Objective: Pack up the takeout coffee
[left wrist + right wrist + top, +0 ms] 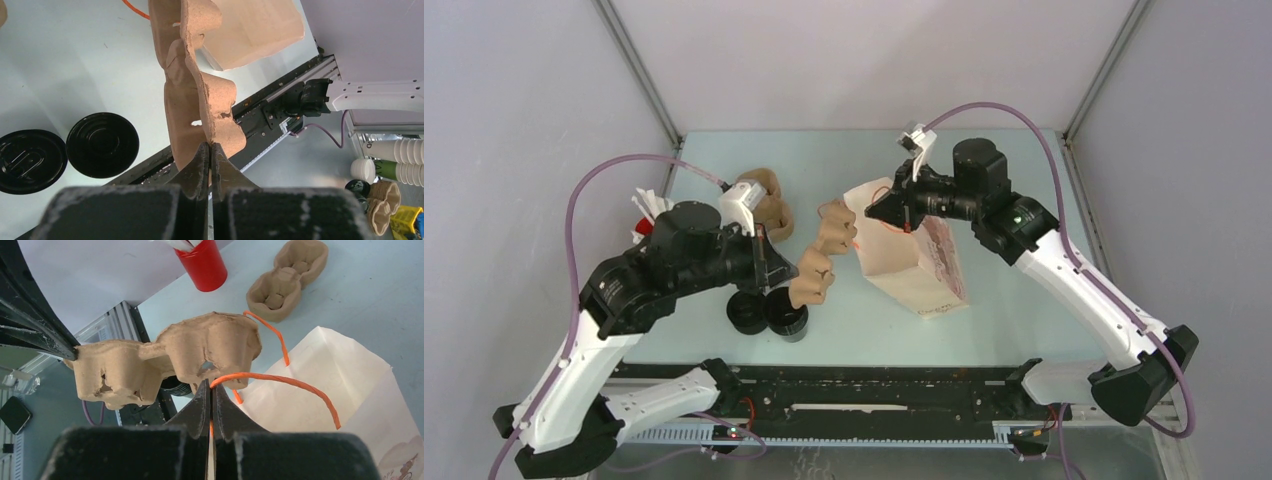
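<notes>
Two short stacks of black cup lids stand on the table by the near edge; in the left wrist view they show from above. Stacks of paper cups are in view off the table. My left gripper [782,270] [210,147] is shut on the rim of a brown pulp cup carrier [819,262] [192,90] and holds it tilted in the air above the lids, reaching toward the paper bag [914,260]. My right gripper [894,215] [210,387] is shut on the bag's orange handle [280,382], at the bag's open mouth.
A second pulp carrier [769,205] [287,280] lies at the back middle-left. A red cup with white sticks [646,225] [204,265] stands at the far left. The bag lies slanted right of centre. The black rail [854,385] runs along the near edge.
</notes>
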